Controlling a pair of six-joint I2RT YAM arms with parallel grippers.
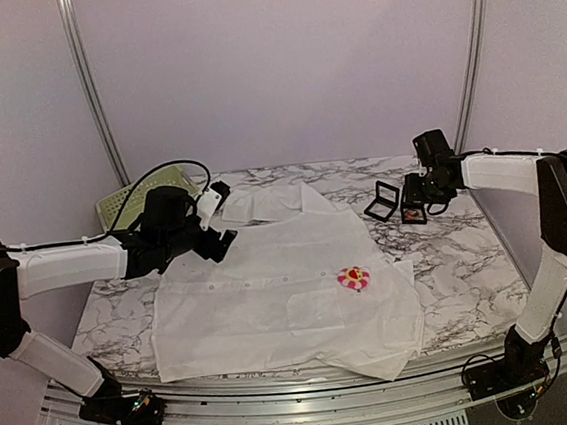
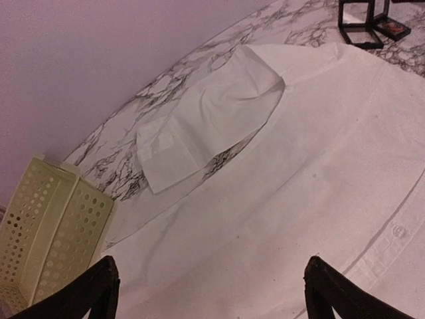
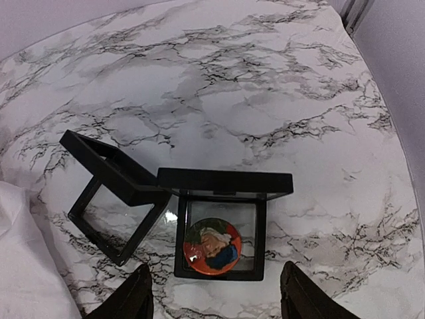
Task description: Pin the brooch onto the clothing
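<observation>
The clothing (image 1: 272,299), a white button-front shirt, lies spread flat on the marble table. A pink and yellow brooch (image 1: 353,278) sits on its chest, apart from both grippers. My left gripper (image 1: 224,216) hovers over the shirt's upper left part, open and holding nothing; in the left wrist view its fingers (image 2: 99,286) stand wide over bare cloth (image 2: 299,166). My right gripper (image 1: 415,205) is open above an open black case (image 3: 219,269) that holds a round orange brooch (image 3: 212,246). Nothing is between those fingers (image 3: 136,296).
A second black case (image 3: 109,219) lies open and empty just left of the first, also seen as a case (image 1: 382,200) from above. A pale green perforated basket (image 1: 127,202) stands at the back left, beside the folded sleeve (image 2: 206,119). The table's right edge is near the cases.
</observation>
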